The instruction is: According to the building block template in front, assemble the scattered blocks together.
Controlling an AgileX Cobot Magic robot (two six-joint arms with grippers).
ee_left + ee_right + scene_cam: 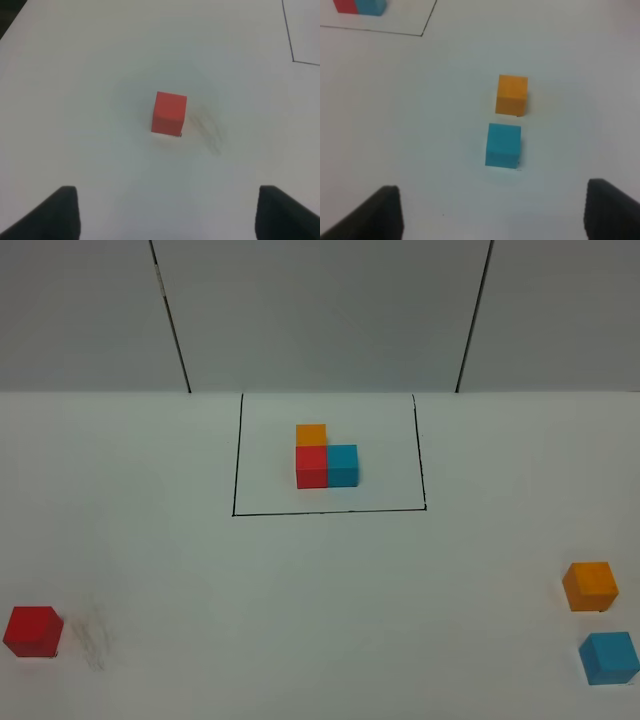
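The building block template (pixel 326 462) sits inside a black drawn rectangle at the table's far middle: orange behind red, cyan-blue to the right of red. The loose red cube (pixel 32 631) lies at the near left; it also shows in the left wrist view (pixel 169 113). The loose orange cube (pixel 590 586) and cyan-blue cube (pixel 609 657) lie at the near right, close together but apart; both show in the right wrist view, orange (pixel 511 94) and cyan-blue (pixel 503 145). My left gripper (pixel 167 215) is open above and short of the red cube. My right gripper (pixel 492 215) is open short of the cyan-blue cube. Neither gripper shows in the exterior view.
The white table (pixel 320 620) ends at a grey back wall (pixel 320 310) with two dark seams. A faint grey smudge (pixel 92 640) marks the table beside the red cube. A corner of the black frame shows in the right wrist view (pixel 422 34).
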